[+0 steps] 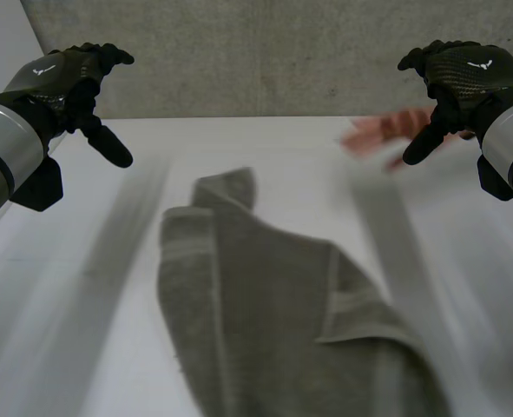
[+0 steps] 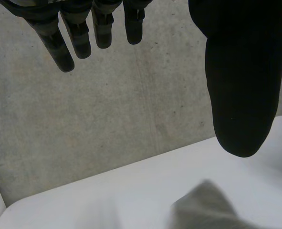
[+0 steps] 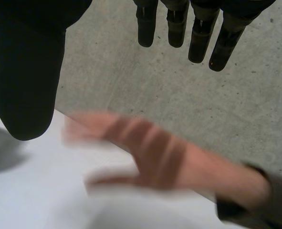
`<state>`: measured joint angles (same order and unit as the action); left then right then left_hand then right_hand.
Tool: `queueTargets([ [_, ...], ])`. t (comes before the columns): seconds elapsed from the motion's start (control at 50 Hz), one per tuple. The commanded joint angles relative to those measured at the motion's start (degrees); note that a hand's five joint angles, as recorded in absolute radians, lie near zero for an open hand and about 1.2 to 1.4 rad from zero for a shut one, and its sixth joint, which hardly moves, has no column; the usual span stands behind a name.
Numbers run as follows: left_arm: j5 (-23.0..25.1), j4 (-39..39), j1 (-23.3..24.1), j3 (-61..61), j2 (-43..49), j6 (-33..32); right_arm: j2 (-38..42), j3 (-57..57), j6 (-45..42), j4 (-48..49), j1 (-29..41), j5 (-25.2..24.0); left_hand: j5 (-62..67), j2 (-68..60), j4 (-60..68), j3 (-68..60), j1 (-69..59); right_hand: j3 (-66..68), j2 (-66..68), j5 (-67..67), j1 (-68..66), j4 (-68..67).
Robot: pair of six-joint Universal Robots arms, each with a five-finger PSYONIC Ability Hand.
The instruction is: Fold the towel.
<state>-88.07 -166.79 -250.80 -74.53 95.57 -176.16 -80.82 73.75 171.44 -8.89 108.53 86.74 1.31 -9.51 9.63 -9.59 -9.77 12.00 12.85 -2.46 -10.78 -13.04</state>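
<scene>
The grey towel (image 1: 273,321) lies in a bunched heap on the white counter (image 1: 108,261). One side of it is flopped over the rest, and one corner pokes up at its far end.

The left hand (image 1: 69,82) is up in the air, off to the left of the towel and well apart from it. Its fingers (image 2: 59,47) point forward and its thumb (image 2: 241,81) stands wide of them. It holds nothing.

The right hand (image 1: 460,74) is up in the air too, off to the right of the towel and well apart from it. It is wide open the same way, with nothing in it.

A person's hand (image 1: 382,130) is over the counter past the towel's far right side, just below the right hand. It is a blur, so I cannot tell if it touches the counter. It is not on the towel. A grey wall (image 1: 273,52) stands behind the towel.
</scene>
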Motion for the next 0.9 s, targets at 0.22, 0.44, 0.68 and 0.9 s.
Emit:
queueTargets([
  [0.22, 0.0, -0.3, 0.0, 0.0, 0.0, -0.2, 0.8, 1.3, -4.6, -0.1, 4.4, 0.3, -1.3, -0.5, 0.4, -0.5, -0.3, -2.0, -2.8, 2.5, 0.8, 3.0],
  [0.44, 0.0, -0.1, 0.0, -0.1, 2.2, -0.8, 2.9, 2.4, -6.6, -4.2, 5.1, 0.8, -0.3, -1.5, 1.4, -1.5, -1.3, -2.0, -2.8, 2.5, 0.8, 3.0],
  [0.68, -0.5, -2.1, -0.5, -5.2, 14.2, -14.6, 4.7, 17.4, -8.0, -6.3, 14.3, 0.2, 1.8, -3.6, 3.4, -3.5, -3.3, -2.0, -2.8, 2.5, 0.8, 3.0],
  [0.9, -0.4, -7.6, -1.1, -8.6, 20.9, -20.6, 7.8, 36.2, -17.2, 17.4, 19.4, 2.9, 1.6, -3.4, 3.3, -3.3, -3.1, -2.0, -2.8, 2.5, 0.8, 3.0],
])
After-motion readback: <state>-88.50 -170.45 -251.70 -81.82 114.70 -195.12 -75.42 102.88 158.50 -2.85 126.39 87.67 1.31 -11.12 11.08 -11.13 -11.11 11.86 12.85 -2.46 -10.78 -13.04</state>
